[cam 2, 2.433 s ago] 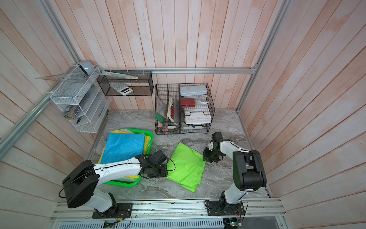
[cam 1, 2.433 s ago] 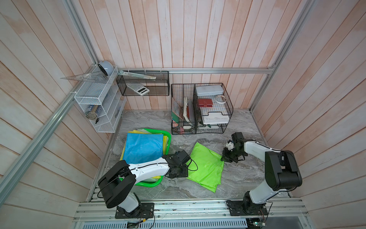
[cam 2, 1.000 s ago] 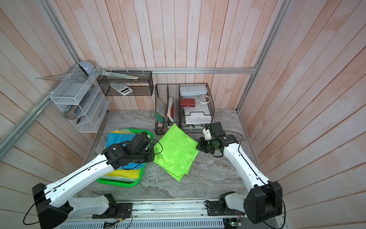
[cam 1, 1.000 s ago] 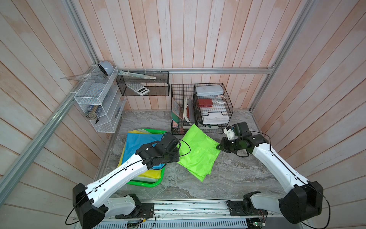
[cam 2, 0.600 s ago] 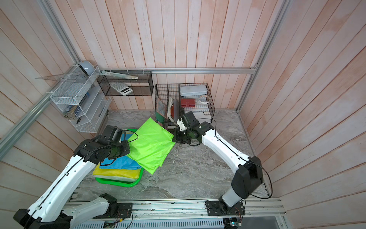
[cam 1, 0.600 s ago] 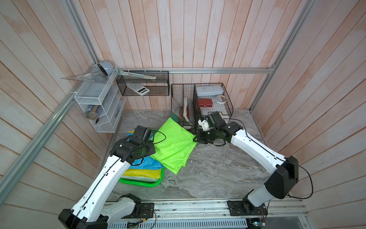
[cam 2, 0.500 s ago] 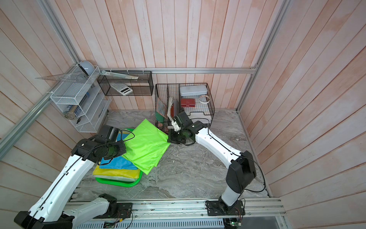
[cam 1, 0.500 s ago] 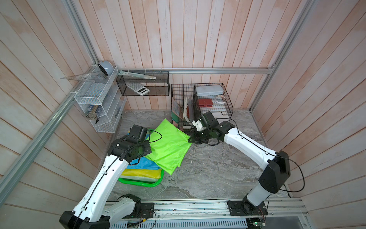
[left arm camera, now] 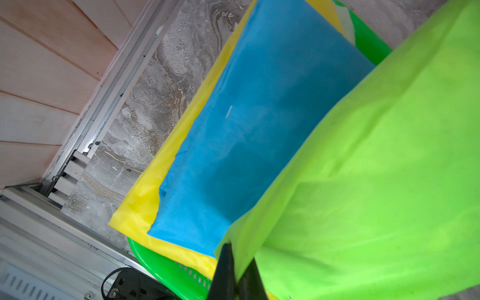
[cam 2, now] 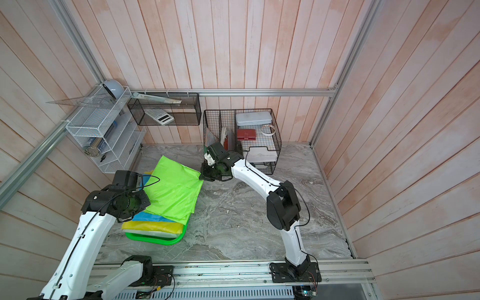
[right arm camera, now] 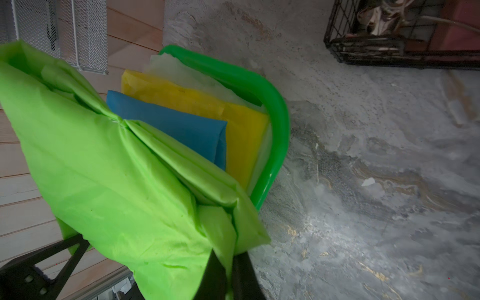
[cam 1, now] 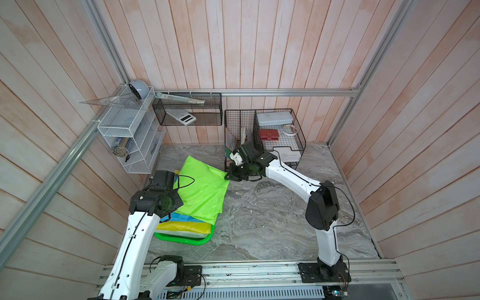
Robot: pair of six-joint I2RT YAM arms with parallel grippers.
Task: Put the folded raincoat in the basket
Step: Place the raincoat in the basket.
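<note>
Left wrist: left fingers [left arm camera: 224, 272] pinched shut on an edge of the lime raincoat [left arm camera: 376, 181], fabric btw the tips. Raincoat spreads above a blue sheet [left arm camera: 259, 124], which lies on a yellow sheet [left arm camera: 140, 207]. Both sit in the basket [left arm camera: 166, 270], rim + holes showing under the yellow. Grey marble table [left arm camera: 145, 109] alongside.

Right wrist: right fingers [right arm camera: 242, 275] closed tight on a raincoat [right arm camera: 117, 194] corner, cloth bunched where they nip it. Behind: blue over yellow over a pale sheet [right arm camera: 194, 75], all inside the basket [right arm camera: 279, 109] rim. Black wire rack [right arm camera: 389, 52] further along the table; white mesh shelf [right arm camera: 78, 33] on the wall.

Both top views: raincoat [cam 1: 202, 187] [cam 2: 174, 192] stretched btw the two arms, over the basket [cam 1: 181, 239] [cam 2: 155, 240] at the table's left edge. Its right part overhangs the basket's right rim, above bare table. Right fingers [cam 1: 232, 177] hold the corner nearest the rack [cam 1: 265, 140]. Left fingers hidden under the wrist, at the raincoat's left edge. Can't tell if the cloth's front end rests on the blue sheet or hangs just clear
</note>
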